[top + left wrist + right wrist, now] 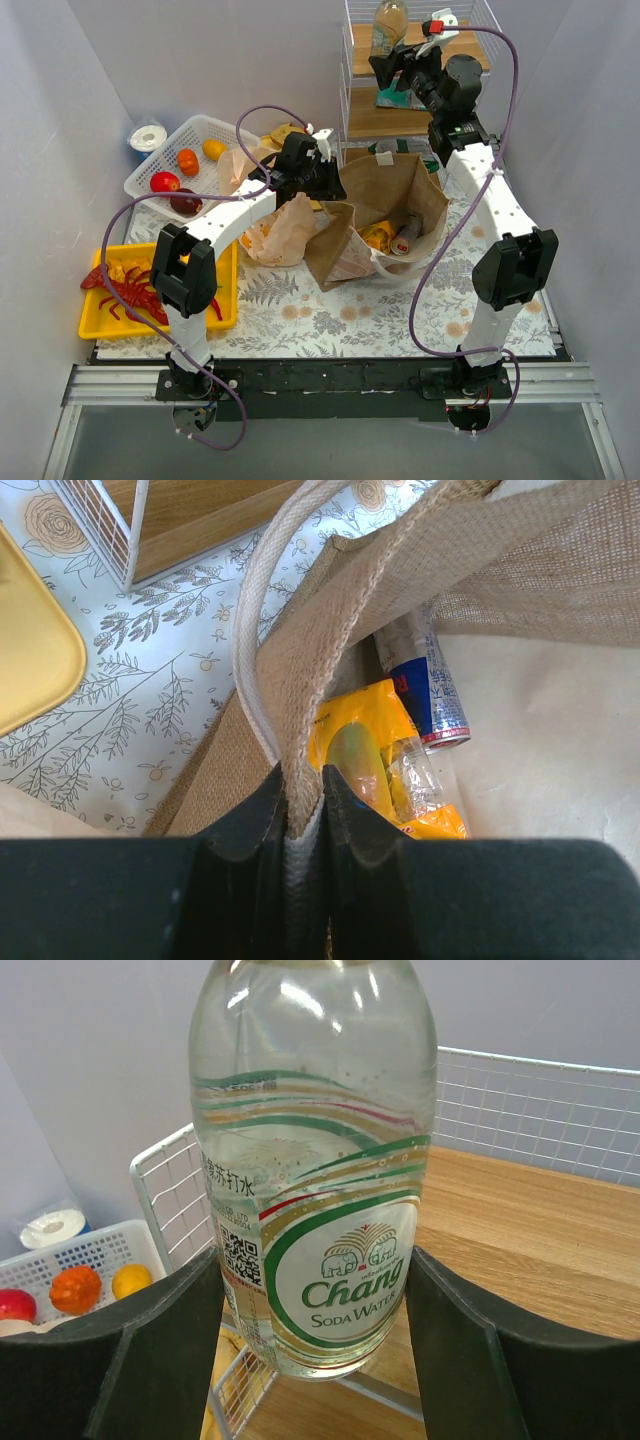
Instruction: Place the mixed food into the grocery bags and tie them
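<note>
The stiff brown bag point(395, 195) stands open mid-table. My left gripper point(318, 190) is shut on its left rim and white handle point(245, 630); the wrist view shows the jaws point(303, 780) pinching that edge. Inside the bag lie a metal can point(428, 680) and an orange snack packet point(375, 750). The peach plastic bag point(285, 230) lies crumpled left of it. My right gripper point(388, 62) is up at the wire shelf, its fingers point(170, 1340) pressed on both sides of the upright clear bottle point(312, 1160).
A white basket point(225, 130) at back left holds red point(165, 182), orange point(188, 160) and yellow point(213, 149) pieces. A yellow tray point(105, 325) with a red lobster point(130, 290) sits front left. The wire shelf point(420, 105) stands at the back.
</note>
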Available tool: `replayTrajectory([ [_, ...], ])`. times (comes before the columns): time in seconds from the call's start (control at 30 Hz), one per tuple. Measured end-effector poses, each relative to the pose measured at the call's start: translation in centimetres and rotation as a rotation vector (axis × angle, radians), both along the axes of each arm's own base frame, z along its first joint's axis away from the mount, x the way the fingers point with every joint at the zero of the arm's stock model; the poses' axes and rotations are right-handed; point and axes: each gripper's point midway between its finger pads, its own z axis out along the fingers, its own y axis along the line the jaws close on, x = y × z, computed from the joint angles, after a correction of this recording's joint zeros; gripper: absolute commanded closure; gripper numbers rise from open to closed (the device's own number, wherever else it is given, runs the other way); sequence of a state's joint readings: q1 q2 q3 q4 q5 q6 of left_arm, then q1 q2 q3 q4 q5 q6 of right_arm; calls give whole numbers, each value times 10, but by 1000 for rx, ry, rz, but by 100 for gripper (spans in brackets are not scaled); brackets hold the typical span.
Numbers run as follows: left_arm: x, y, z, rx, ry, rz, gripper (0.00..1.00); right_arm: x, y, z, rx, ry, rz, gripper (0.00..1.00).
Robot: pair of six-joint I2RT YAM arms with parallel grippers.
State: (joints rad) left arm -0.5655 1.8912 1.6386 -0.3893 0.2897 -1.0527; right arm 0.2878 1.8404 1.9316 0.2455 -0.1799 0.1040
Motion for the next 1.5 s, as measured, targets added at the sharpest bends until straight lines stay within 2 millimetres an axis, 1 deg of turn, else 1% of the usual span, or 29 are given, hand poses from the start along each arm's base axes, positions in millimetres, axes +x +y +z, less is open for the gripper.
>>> replayTrajectory([
  [0.43, 1, -1, 3, -5, -3, 1, 100, -7, -1, -1, 6, -18, 6, 99],
  [0.67, 2, -2, 2, -6, -2, -1, 100, -14, -3, 0, 11, -25, 7, 99],
  [1.1, 3, -3, -1, -7, 4, 2, 100, -21, -4, 0, 26, -29, 11, 99],
  [1.5, 3, -3, -2, -10, 7, 1, 100, -31, -7, 5, 31, -36, 12, 99],
])
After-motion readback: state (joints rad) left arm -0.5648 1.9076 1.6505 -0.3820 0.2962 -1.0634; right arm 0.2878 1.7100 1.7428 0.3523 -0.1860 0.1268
